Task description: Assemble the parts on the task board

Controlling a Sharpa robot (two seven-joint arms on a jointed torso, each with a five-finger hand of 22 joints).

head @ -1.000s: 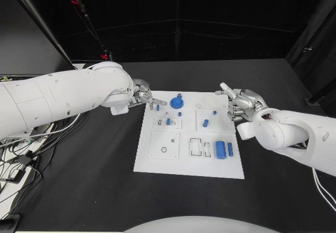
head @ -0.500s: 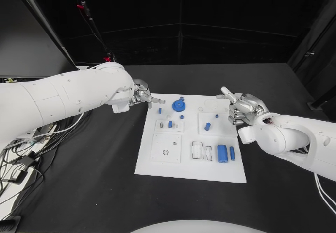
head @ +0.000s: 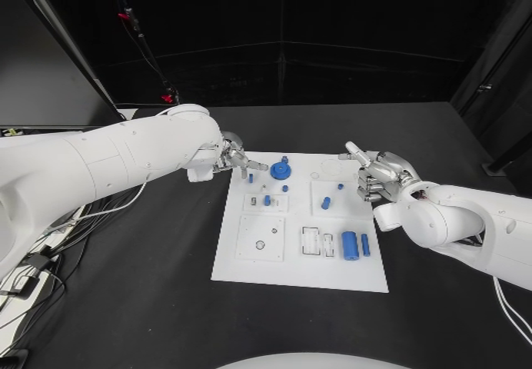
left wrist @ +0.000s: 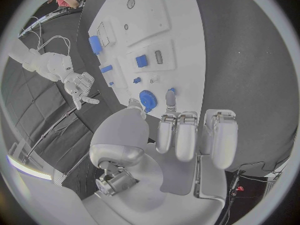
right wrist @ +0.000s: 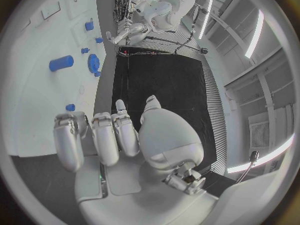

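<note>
The white task board (head: 299, 265) lies in the middle of the black table. On it are a blue gear (head: 280, 171), a thick blue cylinder (head: 350, 245) with a thin blue pin (head: 366, 244) beside it, a blue piece (head: 325, 203) and a few small blue pegs (head: 267, 200). My left hand (head: 233, 160) hovers at the board's far left corner, fingers apart, holding nothing; the left wrist view shows the gear (left wrist: 148, 100) just beyond its fingertips (left wrist: 170, 97). My right hand (head: 377, 173) hangs at the board's far right edge, empty, one finger raised.
Cables (head: 39, 257) lie off the table's left side. Bare black tabletop (head: 144, 292) surrounds the board on the near and left sides. Empty recesses (head: 261, 232) mark the board's near left part.
The whole picture has shifted a little, so the camera moved. Both hands keep their places at the board's far corners, and no part has moved.
</note>
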